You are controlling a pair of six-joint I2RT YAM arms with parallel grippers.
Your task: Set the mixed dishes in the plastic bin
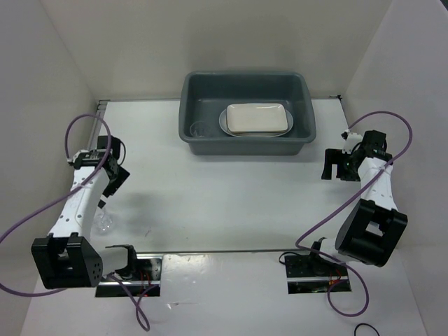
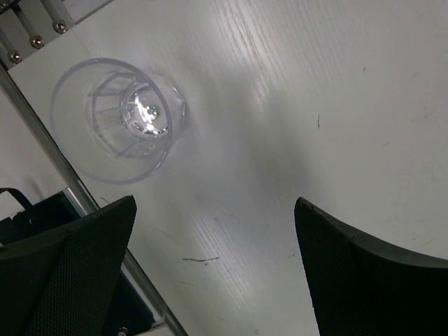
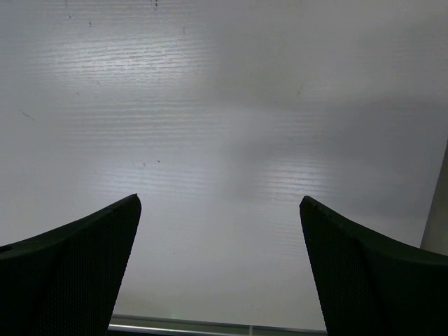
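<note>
Two claws, both spread wide, nothing between the fingers. Left gripper (image 2: 217, 280) hangs over the table (image 1: 231, 203) at its left edge. A clear glass cup (image 2: 119, 119) sits just ahead of it, touching neither finger, beside the metal rail (image 2: 38, 136). The cup looks upright, mouth up. Jaws are probably wide so they can straddle it. Right gripper (image 3: 220, 266) is released too, over the table near its right edge, likely parked out of the way. Plastic bin (image 1: 189, 112) sits mid far edge. In it a cream plate (image 1: 255, 119) lies flat on the white oval platter (image 1: 224, 120), stacked to nest. A second cup (image 1: 199, 129) is in the bin's near-left corner. The cup on the table is the only dish seen outside the bin.
</note>
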